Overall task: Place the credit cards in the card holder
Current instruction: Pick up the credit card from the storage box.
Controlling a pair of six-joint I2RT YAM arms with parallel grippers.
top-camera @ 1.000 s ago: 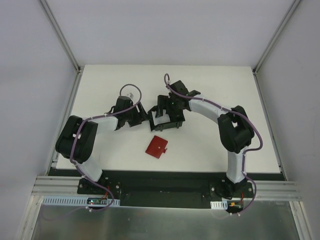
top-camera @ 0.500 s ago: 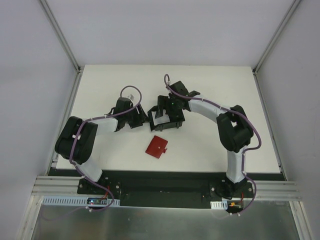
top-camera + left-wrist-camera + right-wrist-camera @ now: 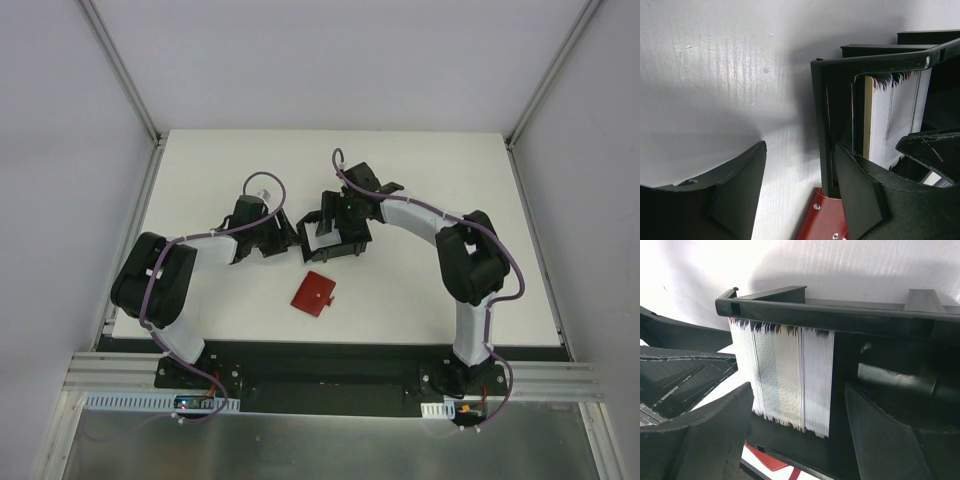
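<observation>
Credit cards (image 3: 785, 380): all stand on edge in one packed stack inside the black box (image 3: 815, 315), mid-table. None is in the card holder (image 3: 314, 293). It lies flat on the table (image 3: 450, 180), near the box on the side facing the arm bases, and appears folded shut. I judge the task to be at its start: no card extracted, holder not opened, every insertion outstanding.

Right gripper (image 3: 799, 387): fingers apart, straddling the stack. I see no contact, and nothing is held.

Left gripper (image 3: 799, 150): fingers apart, low beside the box's left wall, nothing held.

Count: one card holder; one black box; one stack, its cards too many and too tightly packed for me to count; two grippers.
</observation>
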